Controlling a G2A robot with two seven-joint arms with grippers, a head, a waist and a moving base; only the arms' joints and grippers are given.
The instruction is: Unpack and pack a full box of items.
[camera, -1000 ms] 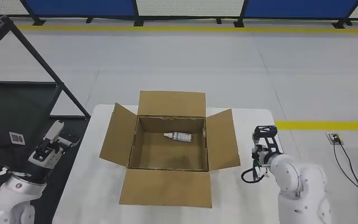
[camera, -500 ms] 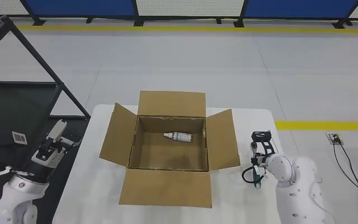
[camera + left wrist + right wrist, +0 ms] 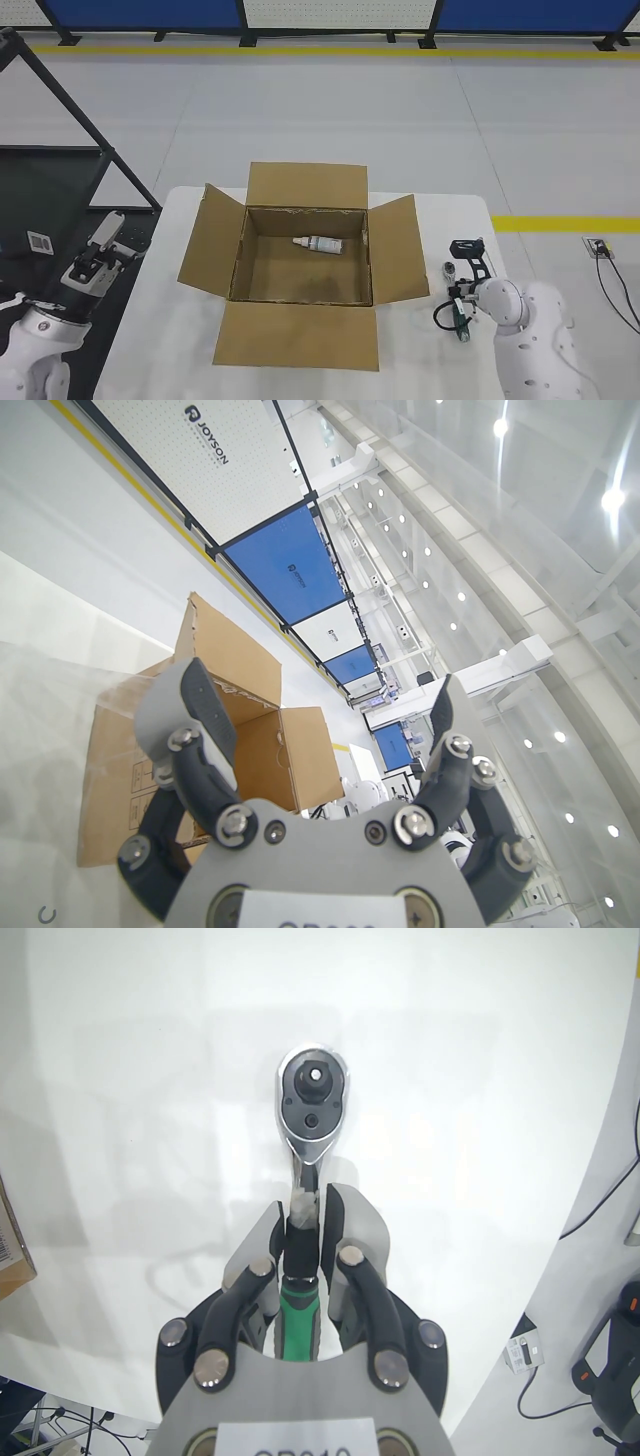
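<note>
An open cardboard box (image 3: 297, 336) stands in the middle of the white table (image 3: 170, 330), its four flaps spread out. A small white bottle (image 3: 320, 243) lies on its side on the box floor, near the far wall. My right gripper (image 3: 456, 296) is low over the table to the right of the box, opening around a ratchet wrench (image 3: 312, 1103) at the black neck above its green handle. The chrome head points away from the gripper (image 3: 305, 1208). My left gripper (image 3: 320, 690) is open and holds nothing, at the table's left edge (image 3: 112, 232), tilted upward.
The box's side wall (image 3: 260, 750) is beyond the left gripper. A box corner (image 3: 12, 1248) lies to one side of the wrench. The table's right edge and cables on the floor (image 3: 600, 1198) are close to the right gripper. A black frame (image 3: 70, 110) stands at left.
The right gripper has come down and slightly toward the table's front with the wrench in it. The left arm has shifted a little to the right.
</note>
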